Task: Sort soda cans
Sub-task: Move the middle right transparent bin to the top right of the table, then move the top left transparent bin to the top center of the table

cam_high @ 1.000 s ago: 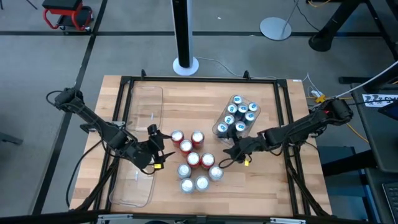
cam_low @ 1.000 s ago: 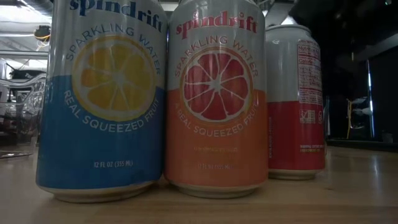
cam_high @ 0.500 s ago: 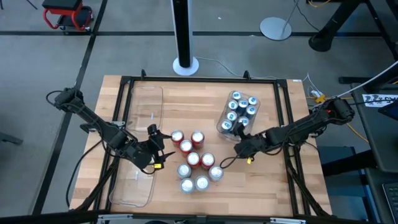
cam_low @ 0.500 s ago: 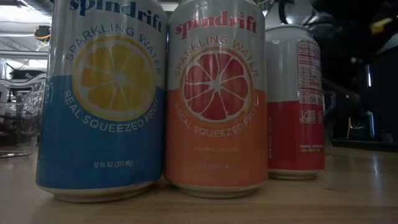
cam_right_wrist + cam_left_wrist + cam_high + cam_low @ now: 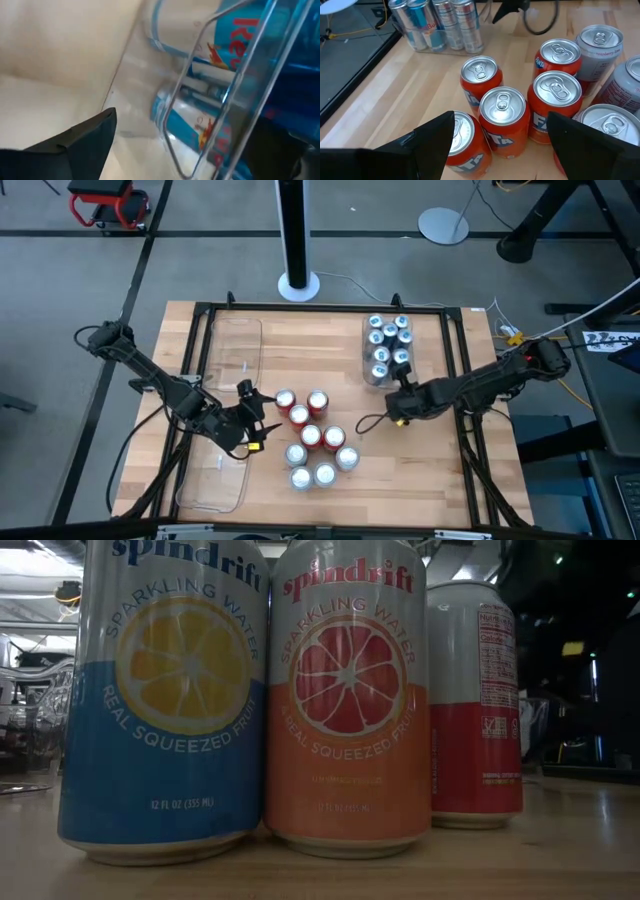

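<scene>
Red cans [image 5: 310, 420] stand in a cluster at mid-table, with silver-grey cans [image 5: 322, 470] right on their near side. Blue cans [image 5: 388, 345] stand upright in a clear tray [image 5: 367, 370] on the far right. My left gripper [image 5: 258, 417] is open beside the red cans' left side; in its wrist view [image 5: 500, 140] a red can [image 5: 501, 120] stands ahead between the fingers, untouched. My right gripper [image 5: 400, 393] is open at the tray's near end. Three cans [image 5: 348, 700] fill the low view. My right gripper [image 5: 180, 145] has the near end wall of the clear tray [image 5: 200, 100] between its open fingers, slanting down from the table's right side. The tray sits flat on the table with its blue cans upright. Which finger touches the wall I cannot tell.
Two more clear trays [image 5: 225, 340], both empty, lie end to end along the table's left side, partly under my left arm. A black frame [image 5: 320, 308] runs round the table top. Bare wood [image 5: 310, 355] lies between the two trays on the far half.
My right gripper has moved toward the far and right edges. The tray of blue cans has gone with it: it has turned from slanting to lengthwise along the table's right side and slid toward the far edge. My left arm has kept still.
</scene>
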Robot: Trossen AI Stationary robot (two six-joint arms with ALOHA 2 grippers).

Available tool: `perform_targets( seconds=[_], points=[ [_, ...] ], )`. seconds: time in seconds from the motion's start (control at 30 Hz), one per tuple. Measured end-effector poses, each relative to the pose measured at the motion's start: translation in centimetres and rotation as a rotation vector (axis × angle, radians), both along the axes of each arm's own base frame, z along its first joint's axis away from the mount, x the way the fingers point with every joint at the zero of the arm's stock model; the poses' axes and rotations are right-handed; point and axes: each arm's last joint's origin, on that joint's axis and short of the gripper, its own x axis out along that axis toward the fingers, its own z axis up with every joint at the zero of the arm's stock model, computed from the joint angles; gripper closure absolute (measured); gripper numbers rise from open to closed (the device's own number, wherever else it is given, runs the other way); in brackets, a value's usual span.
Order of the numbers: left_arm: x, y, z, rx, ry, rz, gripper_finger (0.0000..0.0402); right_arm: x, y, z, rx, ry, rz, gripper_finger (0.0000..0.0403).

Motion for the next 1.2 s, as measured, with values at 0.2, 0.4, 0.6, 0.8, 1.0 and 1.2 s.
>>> perform_targets(
  seconds=[0.2,0.4,0.6,0.8,1.0,1.2],
  points=[
    [0.0,0.0,0.0,0.002,0.000,0.000,0.0096,0.1,-1.8,0.0,-0.025,0.024,-0.067,0.0023],
    [0.0,0.0,0.0,0.004,0.000,0.000,0.0096,0.3,-2.2,0.7,-0.033,0.053,-0.069,0.0023],
    [0.0,0.1,0.1,0.014,-0.009,0.017,0.0096,1.6,-1.3,4.3,-0.021,0.069,-0.019,0.0023],
    [-0.3,0.6,-0.4,-0.021,0.015,0.087,0.0096,2.3,0.6,7.9,-0.059,0.039,0.055,0.0023],
    [-0.2,3.7,-1.3,-0.049,0.153,0.223,0.0096,2.5,1.2,8.6,-0.065,0.008,0.082,0.0023],
    [0.3,8.6,-1.5,-0.065,0.367,0.280,0.0096,2.5,1.1,8.6,-0.087,0.013,0.081,0.0023]
  ],
)
